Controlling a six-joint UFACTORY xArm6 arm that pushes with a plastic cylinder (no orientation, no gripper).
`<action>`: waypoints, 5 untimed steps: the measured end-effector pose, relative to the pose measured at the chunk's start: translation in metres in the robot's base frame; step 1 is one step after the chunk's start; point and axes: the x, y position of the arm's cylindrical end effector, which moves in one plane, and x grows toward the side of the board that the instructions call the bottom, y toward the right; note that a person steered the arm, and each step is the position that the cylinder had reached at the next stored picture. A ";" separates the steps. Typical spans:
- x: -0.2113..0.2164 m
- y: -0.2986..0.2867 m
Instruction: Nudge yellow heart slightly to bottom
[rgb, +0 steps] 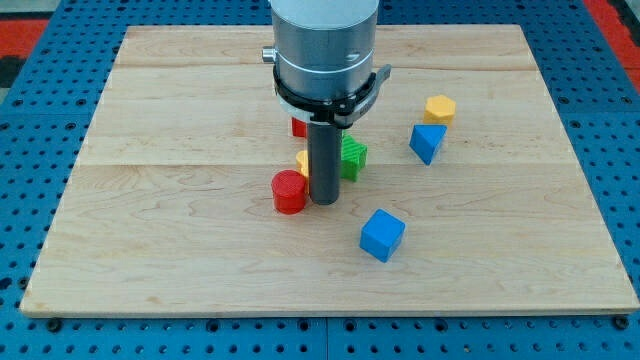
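The yellow heart (302, 163) is mostly hidden behind my rod near the board's middle; only a small yellow edge shows at the rod's left. My tip (323, 202) rests on the board just below the yellow heart, right beside the red cylinder (289, 191), which lies to the tip's left. A green block (353, 156) sits just right of the rod. Another red block (298, 127) peeks out behind the rod, above the yellow heart.
A blue cube (381, 235) lies to the lower right of the tip. A blue triangular block (427, 142) and a yellow hexagonal block (439, 108) sit at the right. The wooden board (150, 250) lies on a blue pegboard.
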 end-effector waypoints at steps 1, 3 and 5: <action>0.033 0.000; 0.050 -0.073; 0.005 -0.146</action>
